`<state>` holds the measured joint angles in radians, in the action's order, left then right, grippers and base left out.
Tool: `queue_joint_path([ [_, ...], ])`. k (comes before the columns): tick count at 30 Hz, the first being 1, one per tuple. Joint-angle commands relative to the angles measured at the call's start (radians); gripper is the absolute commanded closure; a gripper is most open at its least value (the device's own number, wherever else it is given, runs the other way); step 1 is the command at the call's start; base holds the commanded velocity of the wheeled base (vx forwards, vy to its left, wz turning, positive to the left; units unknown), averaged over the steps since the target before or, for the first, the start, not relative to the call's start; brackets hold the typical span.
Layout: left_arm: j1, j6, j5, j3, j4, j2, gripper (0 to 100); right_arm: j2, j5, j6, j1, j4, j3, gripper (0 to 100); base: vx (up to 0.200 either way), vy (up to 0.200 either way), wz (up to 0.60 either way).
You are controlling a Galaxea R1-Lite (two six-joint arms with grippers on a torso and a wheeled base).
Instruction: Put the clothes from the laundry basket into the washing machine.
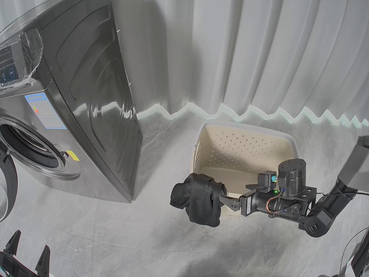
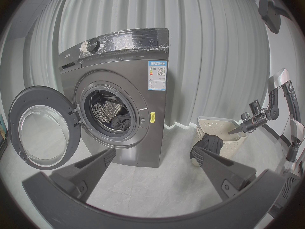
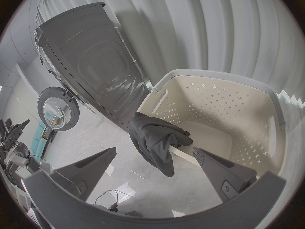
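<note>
Clothes here come to one dark garment [image 1: 200, 201], draped over the near-left rim of the laundry basket [image 1: 246, 147]. Part of it hangs outside toward the floor [image 1: 153, 231] and part falls inside.

The basket stands on the grey tiled floor, right of the washing machine [image 1: 88, 97] and close to the pleated white curtain [image 1: 250, 47] at the far side. The machine's flat side panel faces the basket. Its drum opening [image 1: 30, 145] faces near and left, so the machine's near-right corner stands between the garment and the opening. The round door [image 2: 44, 128] is swung wide open to the left, and plastic film [image 1: 23, 58] covers the control panel. Inside the drum lies a second dark cloth [image 2: 120, 121].

The right gripper [image 3: 154, 150] sits level with the basket's near rim, pointing left at the garment. Its fingers are spread wide and grip nothing, and the garment hangs just beyond their tips. The left gripper [image 1: 32, 240] is low at the near left, well apart from the basket. It faces the machine's front, and its fingers are likewise spread with nothing between them.

The garment is black or very dark grey, soft and bunched into thick folds. The basket is cream inside, pierced with small star-shaped holes, and has a grey rim and slot handles.
</note>
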<state>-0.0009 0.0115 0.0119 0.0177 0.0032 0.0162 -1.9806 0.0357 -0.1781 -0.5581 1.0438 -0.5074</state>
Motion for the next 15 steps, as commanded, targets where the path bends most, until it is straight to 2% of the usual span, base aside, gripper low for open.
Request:
queue_joint_path([
  [1,-0.001,0.001,0.0,-0.016,0.0,-0.016,0,-0.079,0.007,0.0,-0.009,0.001,-0.048,0,0.0,0.0,0.0],
  [15,-0.001,0.001,0.0,-0.016,0.0,-0.016,0,-0.265,0.007,0.002,-0.032,0.074,-0.181,0,0.0,0.0,0.0],
])
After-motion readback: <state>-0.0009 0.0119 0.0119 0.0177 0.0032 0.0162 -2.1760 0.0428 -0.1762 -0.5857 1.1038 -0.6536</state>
